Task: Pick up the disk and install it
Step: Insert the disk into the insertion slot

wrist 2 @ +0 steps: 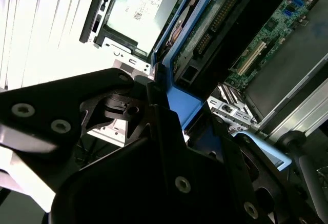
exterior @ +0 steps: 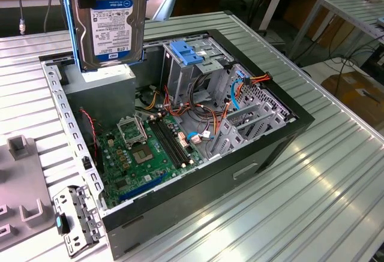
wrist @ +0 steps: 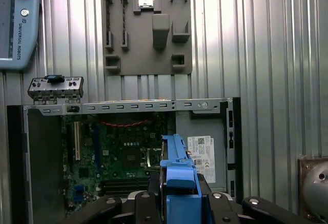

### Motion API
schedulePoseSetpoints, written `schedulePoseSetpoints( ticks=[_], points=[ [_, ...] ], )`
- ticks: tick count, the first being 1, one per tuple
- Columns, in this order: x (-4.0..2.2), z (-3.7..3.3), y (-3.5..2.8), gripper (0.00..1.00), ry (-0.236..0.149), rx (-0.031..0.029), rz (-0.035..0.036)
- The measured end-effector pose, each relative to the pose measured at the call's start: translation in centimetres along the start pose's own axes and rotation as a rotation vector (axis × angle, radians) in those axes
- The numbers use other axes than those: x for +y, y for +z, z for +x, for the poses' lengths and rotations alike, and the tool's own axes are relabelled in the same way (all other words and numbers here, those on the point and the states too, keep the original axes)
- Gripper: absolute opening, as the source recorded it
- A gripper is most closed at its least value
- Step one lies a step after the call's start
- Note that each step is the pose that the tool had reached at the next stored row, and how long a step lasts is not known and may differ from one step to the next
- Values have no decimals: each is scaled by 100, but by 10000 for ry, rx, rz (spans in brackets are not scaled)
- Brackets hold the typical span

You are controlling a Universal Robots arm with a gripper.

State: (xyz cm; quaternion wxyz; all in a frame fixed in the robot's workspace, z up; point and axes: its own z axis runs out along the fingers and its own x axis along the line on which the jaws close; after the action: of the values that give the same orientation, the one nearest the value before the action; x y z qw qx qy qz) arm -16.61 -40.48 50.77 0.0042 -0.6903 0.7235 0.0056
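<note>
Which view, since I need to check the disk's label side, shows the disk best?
The exterior view: the disk hangs upright above the open case, label facing the camera. Both wrist views show it from close up, mostly its blue carrier rails, with no label face.

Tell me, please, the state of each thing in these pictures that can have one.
computer case, lying on its side, cover off.
motherboard, exposed inside the case.
disk, upright, held in the air above the case.
gripper, jaws shut on the disk.
</note>
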Motion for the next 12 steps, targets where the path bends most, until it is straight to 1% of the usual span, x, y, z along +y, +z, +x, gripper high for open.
schedulePoseSetpoints(
  ticks=[8,10,12],
  points=[
    [-1,7,-1,37,-1,1,0],
    [-1,21,0,37,0,-1,0],
    [-3,55,-1,37,0,0,0]
  ],
)
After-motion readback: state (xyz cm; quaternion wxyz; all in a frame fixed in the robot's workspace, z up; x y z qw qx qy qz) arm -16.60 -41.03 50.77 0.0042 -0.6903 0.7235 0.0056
